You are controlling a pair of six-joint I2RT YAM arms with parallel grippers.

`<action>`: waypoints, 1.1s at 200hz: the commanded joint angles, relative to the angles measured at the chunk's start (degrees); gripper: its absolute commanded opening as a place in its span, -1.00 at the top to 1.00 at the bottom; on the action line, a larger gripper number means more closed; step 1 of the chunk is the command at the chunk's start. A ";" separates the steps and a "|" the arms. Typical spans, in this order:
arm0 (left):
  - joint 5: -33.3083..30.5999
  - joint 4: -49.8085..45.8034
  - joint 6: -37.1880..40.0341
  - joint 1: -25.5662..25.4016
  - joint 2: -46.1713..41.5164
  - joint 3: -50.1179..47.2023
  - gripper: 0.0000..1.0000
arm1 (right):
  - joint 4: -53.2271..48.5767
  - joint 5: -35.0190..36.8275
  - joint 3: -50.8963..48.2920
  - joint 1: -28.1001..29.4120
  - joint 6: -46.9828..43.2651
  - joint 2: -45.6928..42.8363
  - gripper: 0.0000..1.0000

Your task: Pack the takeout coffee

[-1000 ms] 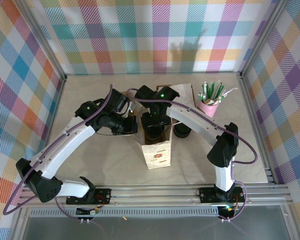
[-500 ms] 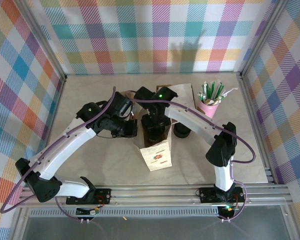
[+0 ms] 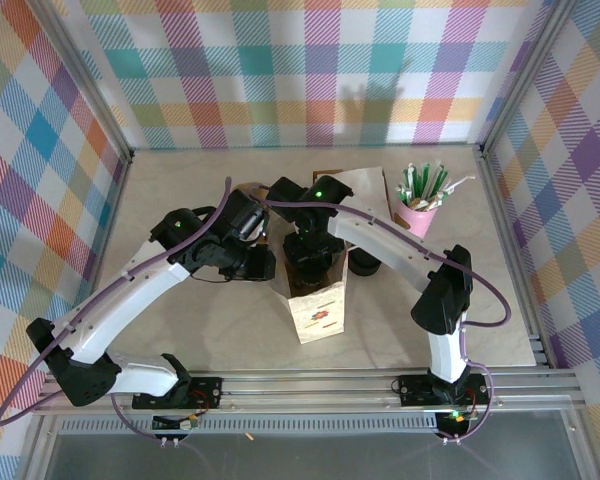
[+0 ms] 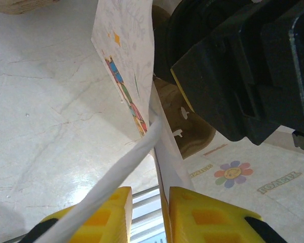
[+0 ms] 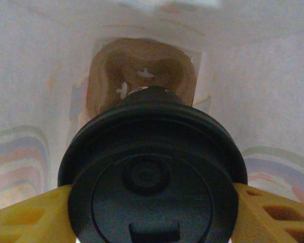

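While the right gripper [image 5: 152,215] is down inside the paper bag [image 3: 318,312], you've got its 2 yellow fingers [image 5: 20,220] pinching the takeout coffee [image 5: 151,167] at the black lid. So the cup's in the bag, with a brown cardboard insert [image 5: 142,66] below it.

Print-wise: the left wrist view catches a daisy print [image 4: 234,172] on the bag with a word [image 4: 278,182] next to it, too blurry to read for sure.

The left gripper [image 4: 149,215] sits at the bag's left rim, jaws a little spread, with the bag wall running through the gap and the twisted paper handle [image 4: 121,167] lying across one finger.

Versus 1 second back, the left wrist slid toward the bag's near end and the bag nudged slightly toward the right arm's side.
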 commanded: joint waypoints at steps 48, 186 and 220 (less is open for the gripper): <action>1.53 -0.65 0.55 -0.47 1.34 1.24 0.72 | 3.12 1.68 -0.69 -0.19 -1.50 0.77 0.57; 0.33 -0.77 1.04 -1.22 1.67 2.58 1.00 | 4.15 1.07 0.00 -1.25 -4.40 4.32 0.53; -0.65 -1.14 1.09 -2.20 2.00 3.29 1.00 | 3.68 0.46 0.58 -1.51 -5.35 5.75 0.49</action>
